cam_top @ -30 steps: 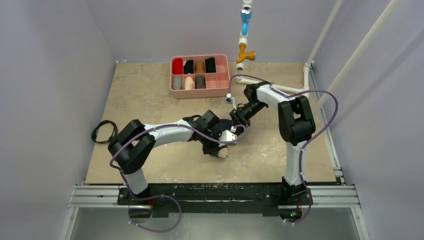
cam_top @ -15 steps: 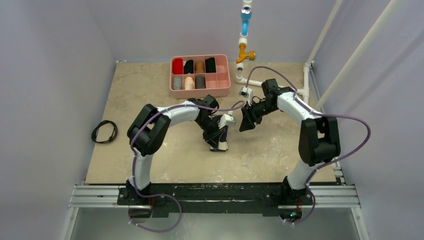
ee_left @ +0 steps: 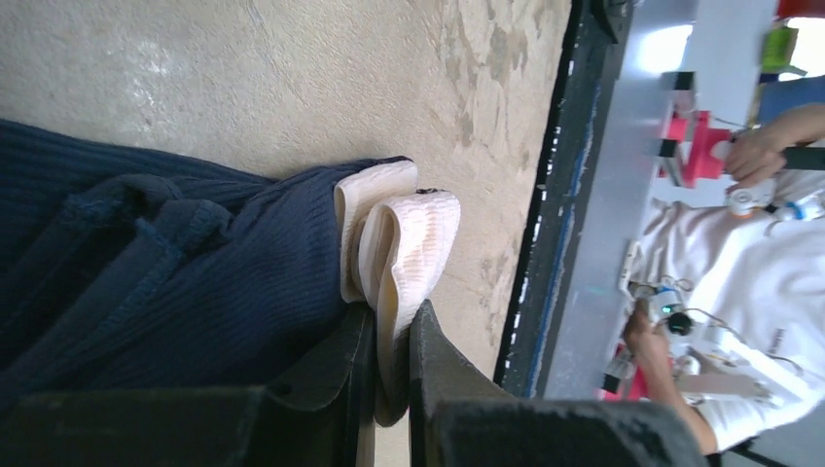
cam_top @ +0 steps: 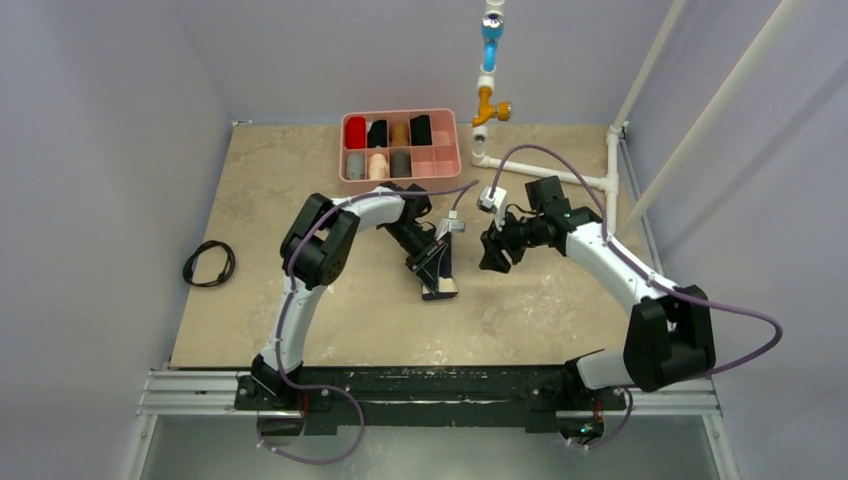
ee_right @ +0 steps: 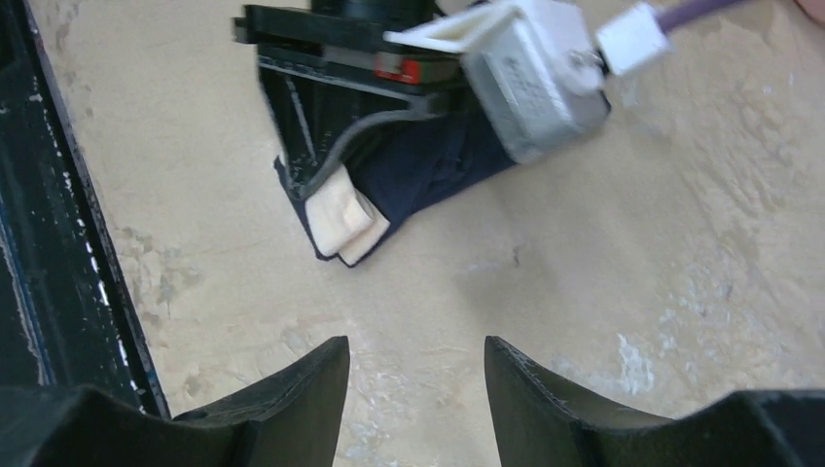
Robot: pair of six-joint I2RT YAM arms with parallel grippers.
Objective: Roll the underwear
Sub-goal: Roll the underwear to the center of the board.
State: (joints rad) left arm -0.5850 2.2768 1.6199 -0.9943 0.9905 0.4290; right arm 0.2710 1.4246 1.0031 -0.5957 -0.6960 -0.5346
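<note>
Pinching the underwear (cam_top: 446, 290) with the left tool (cam_top: 436, 275), jaws drawn nearly together on the cloth. Lying on the table (cam_top: 300, 300), well in front of the tray (cam_top: 400, 186), toward the near edge and a little to the tray's right. From the left wrist: gripping the cream band (ee_left: 409, 243) right at its folded end with the left tool (ee_left: 389, 321), the band doubled over on itself and squeezed between the two dark fingers (ee_left: 331, 360). Bunched in navy ribbed folds (ee_left: 195, 292) on the side away from the band, spread over the table.

From the right wrist: looking down on the underwear (ee_right: 428, 165) with the left tool (ee_right: 321, 165) on top of it, the cream band (ee_right: 340, 219) poking out past the fingers. Hovering in front of the tray, out to its right and just beside the underwear, with the right tool (cam_top: 492, 250) clear of the cloth. Held apart at the jaws of the right tool (ee_right: 416, 360), with only table between them.

Packed into the tray's compartments: fabric rolls, among them a red roll (cam_top: 355, 131) in the far left corner. Well to the tray's left and nearer the arms: a coiled black cable (cam_top: 208, 263).
</note>
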